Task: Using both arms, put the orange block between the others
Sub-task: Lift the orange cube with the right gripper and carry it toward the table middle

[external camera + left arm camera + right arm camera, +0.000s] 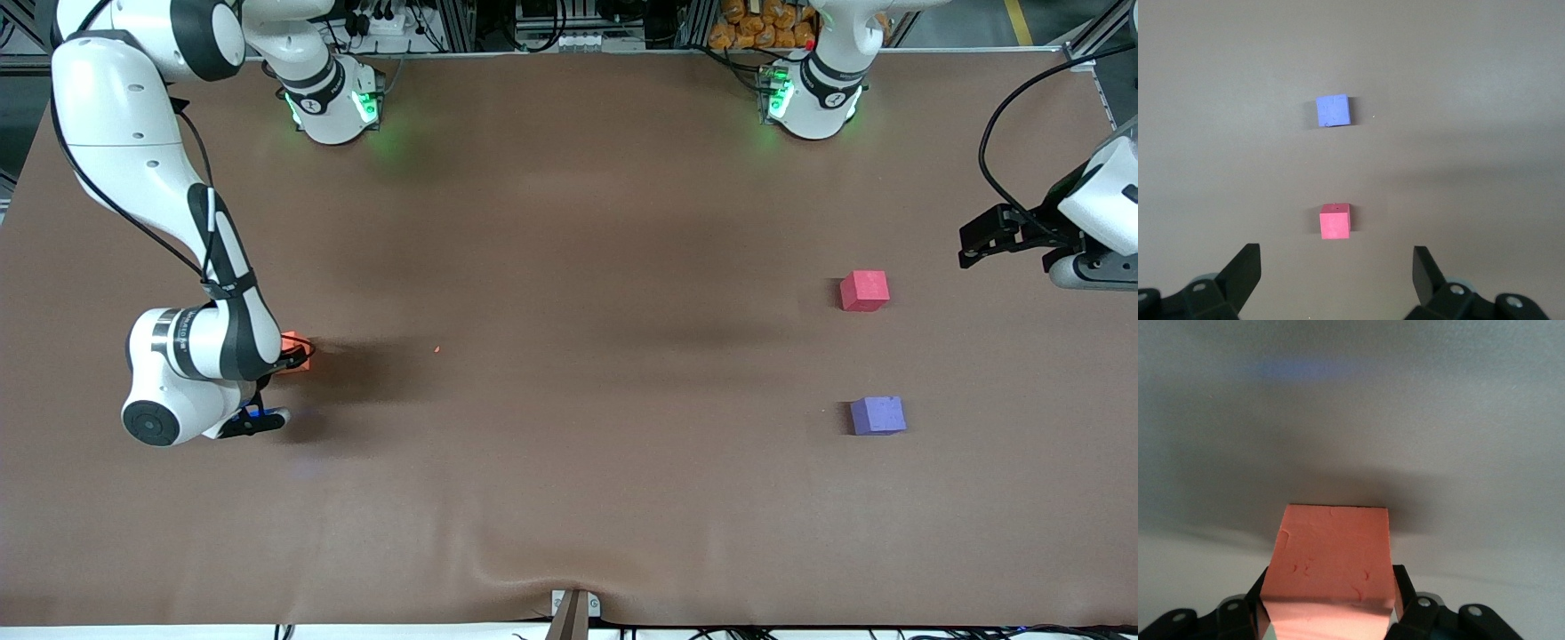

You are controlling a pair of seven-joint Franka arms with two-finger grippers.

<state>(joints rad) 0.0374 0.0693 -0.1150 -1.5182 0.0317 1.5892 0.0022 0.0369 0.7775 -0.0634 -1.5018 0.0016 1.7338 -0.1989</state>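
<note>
1. Nearest the front camera of the task's things I have the purple cube (877, 415), sitting toward the left arm's end of the table (569, 498), well in from the table's front edge
2. A little farther from the camera and in line with it is the pinkish-red cube (864, 291); the two stand apart with bare table between them, and that gap is where I judge the orange block has to end up
3. My left gripper (1337, 272) hovers at the left arm's end of the table, over bare surface just beside the pinkish-red cube, fingers spread wide and empty; this arm waits
4. At the right arm's end of the table, well apart from the other two cubes, the orange block (1331, 567) lies on the table with my right gripper (293, 354) down around it, a finger (1403, 590) beside each side face, and I read the jaws as still mostly open, closing on the block
5. I judge this to be the pick-up step: next I need a straight lift, then a carry toward mid-table where the left gripper can take it over
</note>
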